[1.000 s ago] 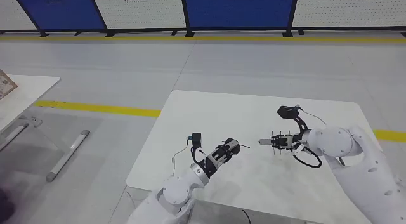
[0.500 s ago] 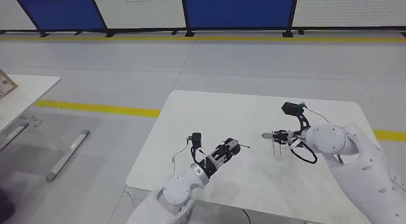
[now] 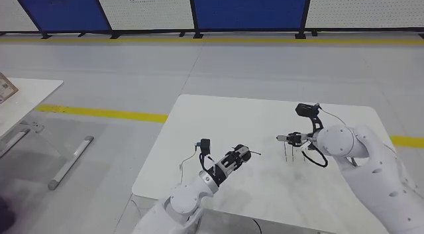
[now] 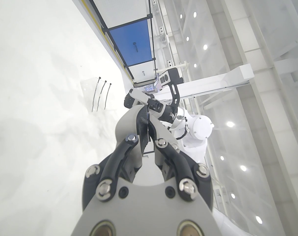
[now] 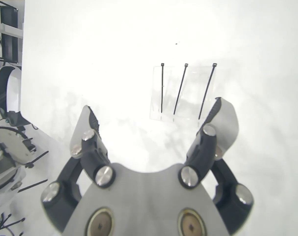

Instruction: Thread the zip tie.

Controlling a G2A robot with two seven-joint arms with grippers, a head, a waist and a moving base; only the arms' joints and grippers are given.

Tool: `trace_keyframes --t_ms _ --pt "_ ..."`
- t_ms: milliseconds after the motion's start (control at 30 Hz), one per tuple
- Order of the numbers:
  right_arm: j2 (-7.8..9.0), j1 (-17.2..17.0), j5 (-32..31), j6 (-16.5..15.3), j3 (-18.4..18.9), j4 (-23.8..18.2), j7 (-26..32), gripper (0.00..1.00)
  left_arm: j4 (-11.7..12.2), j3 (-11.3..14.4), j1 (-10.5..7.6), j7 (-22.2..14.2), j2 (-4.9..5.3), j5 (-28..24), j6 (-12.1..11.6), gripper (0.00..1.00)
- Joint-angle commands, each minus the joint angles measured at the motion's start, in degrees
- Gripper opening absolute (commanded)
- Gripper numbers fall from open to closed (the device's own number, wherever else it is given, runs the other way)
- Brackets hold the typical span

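The right claw (image 5: 153,105) is spread and empty above the bench (image 5: 114,37). Directly ahead of it, three zip ties (image 5: 180,89) lie on a clear sheet (image 5: 194,92), long axes running away from the claw, heads farthest. The left claw (image 4: 146,115), pressed together on the held zip tie (image 5: 38,158), is off to the side and farther from the sheet.

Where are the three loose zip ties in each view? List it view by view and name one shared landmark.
Top view: three zip ties on the white table, next to the right gripper.
Left wrist view: side by side on the table, near the right gripper.
Right wrist view: on a clear sheet, ties ahead of the open fingers.
Shared landmark: the right gripper.
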Motion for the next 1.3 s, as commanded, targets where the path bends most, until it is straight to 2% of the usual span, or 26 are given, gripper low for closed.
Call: trace_keyframes --t_ms 0,67,200,333,467,867,967,1133,1200,1233,1267 --pt "0.09 0.3 -1.9 -0.4 -0.1 -0.9 0.7 1.0 0.0 0.0 0.0 0.0 0.0 0.0 0.0 0.0" --pt "0.11 0.9 -3.9 -0.9 -0.5 -1.6 2.1 1.0 0.0 0.0 0.0 0.0 0.0 0.0 0.0 0.0" --pt "-0.38 3.8 -6.1 -5.2 -3.1 -0.3 7.9 1.0 0.0 0.0 0.0 0.0 0.0 0.0 0.0 0.0" --pt "-1.78 6.7 -4.7 -7.6 -6.0 4.2 10.6 1.0 0.0 0.0 0.0 0.0 0.0 0.0 0.0 0.0" --pt "-3.27 7.9 -1.1 -8.9 -7.8 9.0 9.4 1.0 0.0 0.0 0.0 0.0 0.0 0.0 0.0 0.0" --pt "-3.34 7.4 -0.8 -9.1 -7.7 9.6 8.5 1.0 0.0 0.0 0.0 0.0 0.0 0.0 0.0 0.0" --pt "-3.28 7.2 -0.3 -7.6 -6.4 10.5 6.8 1.0 0.0 0.0 0.0 0.0 0.0 0.0 0.0 0.0" --pt "-2.84 6.3 -0.4 -6.7 -4.4 10.0 5.9 1.0 0.0 0.0 0.0 0.0 0.0 0.0 0.0 0.0" --pt "-2.68 6.0 -0.7 -6.5 -3.9 9.7 6.4 0.51 0.0 0.0 0.0 0.0 0.0 0.0 0.0 0.0" --pt "-2.65 5.9 -0.9 -6.3 -3.9 9.8 6.7 0.56 0.0 0.0 0.0 0.0 0.0 0.0 0.0 0.0" --pt "-2.68 6.0 -1.1 -6.1 -3.9 9.8 7.0 0.49 0.0 0.0 0.0 0.0 0.0 0.0 0.0 0.0"
